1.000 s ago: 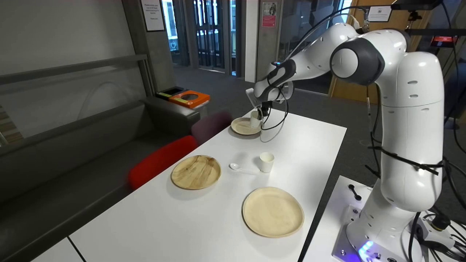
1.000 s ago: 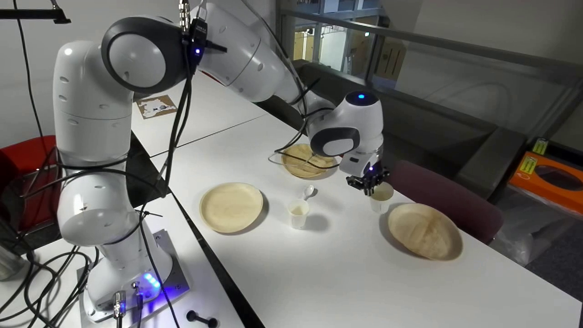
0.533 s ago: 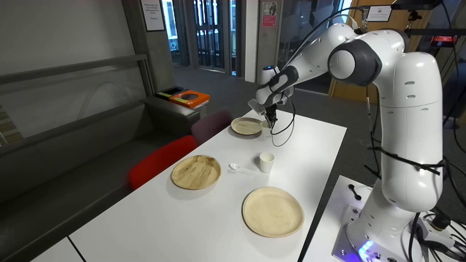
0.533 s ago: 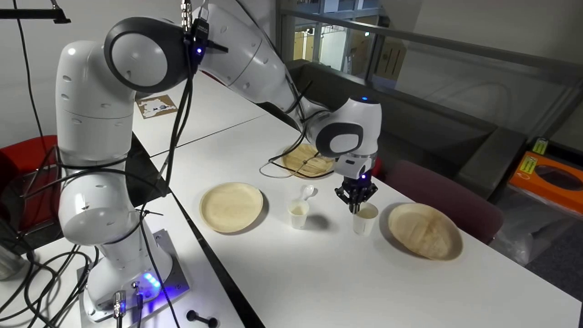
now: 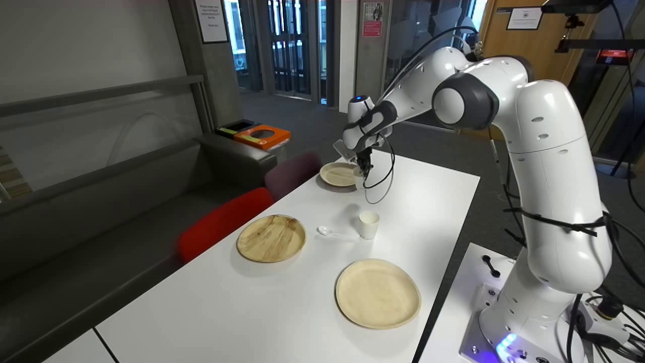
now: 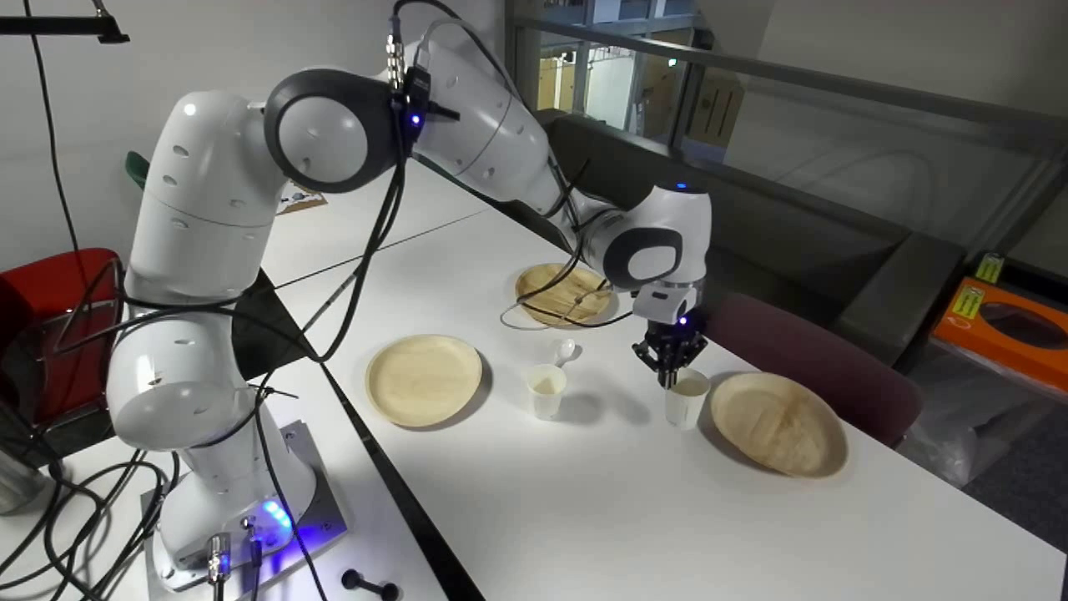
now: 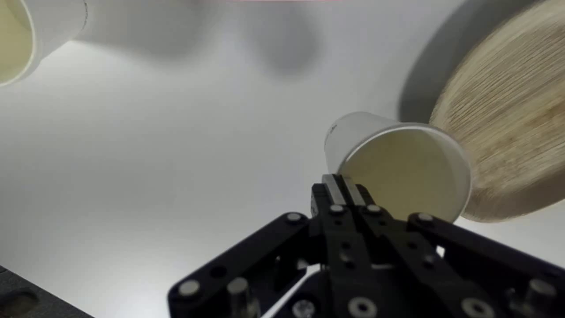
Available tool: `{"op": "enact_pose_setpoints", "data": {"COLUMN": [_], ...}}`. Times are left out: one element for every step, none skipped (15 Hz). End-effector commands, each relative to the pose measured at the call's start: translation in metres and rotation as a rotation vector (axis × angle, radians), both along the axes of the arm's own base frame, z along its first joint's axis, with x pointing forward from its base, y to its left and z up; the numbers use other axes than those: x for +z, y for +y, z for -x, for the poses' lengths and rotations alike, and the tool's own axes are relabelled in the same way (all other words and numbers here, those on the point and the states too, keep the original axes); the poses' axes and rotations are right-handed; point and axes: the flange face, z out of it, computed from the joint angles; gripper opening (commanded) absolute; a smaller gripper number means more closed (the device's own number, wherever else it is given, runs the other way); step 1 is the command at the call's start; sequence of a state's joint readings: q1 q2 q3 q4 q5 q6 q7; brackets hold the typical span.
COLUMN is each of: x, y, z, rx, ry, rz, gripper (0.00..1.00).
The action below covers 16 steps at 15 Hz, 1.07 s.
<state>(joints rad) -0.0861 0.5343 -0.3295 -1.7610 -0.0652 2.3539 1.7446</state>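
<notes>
My gripper point(image 7: 338, 180) is shut on the rim of a white paper cup point(image 7: 399, 172), one finger inside and one outside its wall. In both exterior views the held cup point(image 6: 686, 402) hangs close beside a round wooden plate point(image 6: 780, 426), and its shadow falls apart from it, so it looks raised. The wrist view shows the rim of this cup overlapping the edge of the plate point(image 7: 512, 123). A second white cup point(image 5: 369, 225) stands upright on the table, with a white spoon point(image 5: 325, 231) lying near it.
Two more round plates rest on the white table: a strongly grained one point(image 5: 271, 238) and a pale one point(image 5: 378, 293). Cables point(image 6: 576, 292) hang from the forearm. Red point(image 5: 224, 217) and purple point(image 5: 292, 174) chairs line the table's far side, before a dark sofa point(image 5: 101, 227).
The held cup first moved away from the nearby plate and lower, then partly back toward it. The arm's upper links have leaned forward. The standing cup, spoon and plates stayed put.
</notes>
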Motion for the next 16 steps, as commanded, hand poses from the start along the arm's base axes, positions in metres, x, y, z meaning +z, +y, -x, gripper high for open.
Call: {"op": "enact_pose_setpoints", "data": {"x": [-0.011,-0.015,-0.018,-0.022,-0.024,-0.026,-0.029,-0.031,-0.034,-0.038,-0.041,-0.046,-0.050,-0.054,-0.057,-0.058], "y": [0.001,0.003,0.007,0.008,0.008,0.007,0.006,0.003,0.001,-0.002,-0.004,-0.006,-0.007,-0.007,-0.006,-0.006], "z": [-0.021,-0.025,-0.029,-0.033,-0.037,-0.039,-0.042,-0.045,-0.047,-0.049,-0.051,-0.052,-0.053,-0.054,-0.055,-0.056], "rx": [0.009,0.009,0.011,0.011,0.014,0.016,0.014,0.011,0.005,0.004,0.002,0.003,0.005,0.007,0.011,0.017], "ry": [0.026,0.027,0.022,0.019,0.019,0.016,0.018,0.014,0.009,0.009,0.011,0.014,0.018,0.020,0.019,0.019], "rz": [-0.086,-0.123,-0.164,-0.194,-0.216,-0.225,-0.229,-0.214,-0.181,-0.165,-0.155,-0.152,-0.158,-0.163,-0.163,-0.166], "gripper": [0.01,0.01,0.01,0.01,0.01,0.01,0.01,0.01,0.01,0.01,0.01,0.01,0.01,0.01,0.01,0.12]}}
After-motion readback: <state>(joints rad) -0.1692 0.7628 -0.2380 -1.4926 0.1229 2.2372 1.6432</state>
